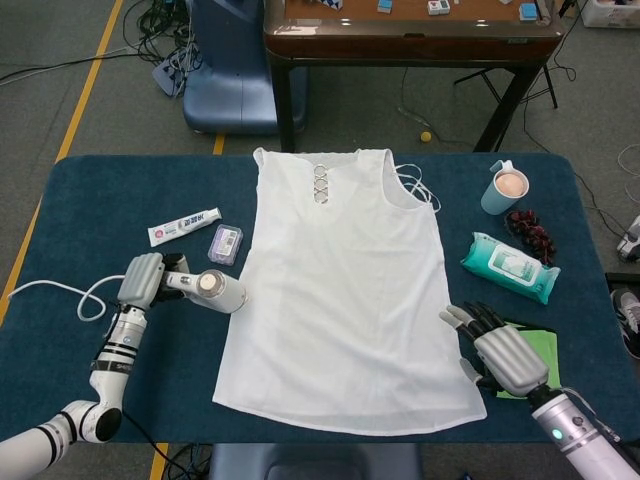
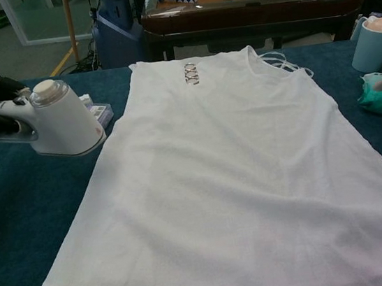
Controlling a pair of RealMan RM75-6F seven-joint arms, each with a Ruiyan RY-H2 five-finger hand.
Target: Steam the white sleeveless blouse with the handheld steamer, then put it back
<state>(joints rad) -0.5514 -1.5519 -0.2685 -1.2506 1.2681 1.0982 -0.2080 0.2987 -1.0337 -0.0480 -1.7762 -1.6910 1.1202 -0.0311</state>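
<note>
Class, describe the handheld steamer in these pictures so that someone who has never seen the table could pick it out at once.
Start at the white blouse spread flat across the middle of the blue table. Just off its edge, on the side of the robot's left hand, that hand holds the steamer. Unlike the flat tube and small purple box behind it, it is a bulky white appliance with a round cap and trailing cord.
</note>
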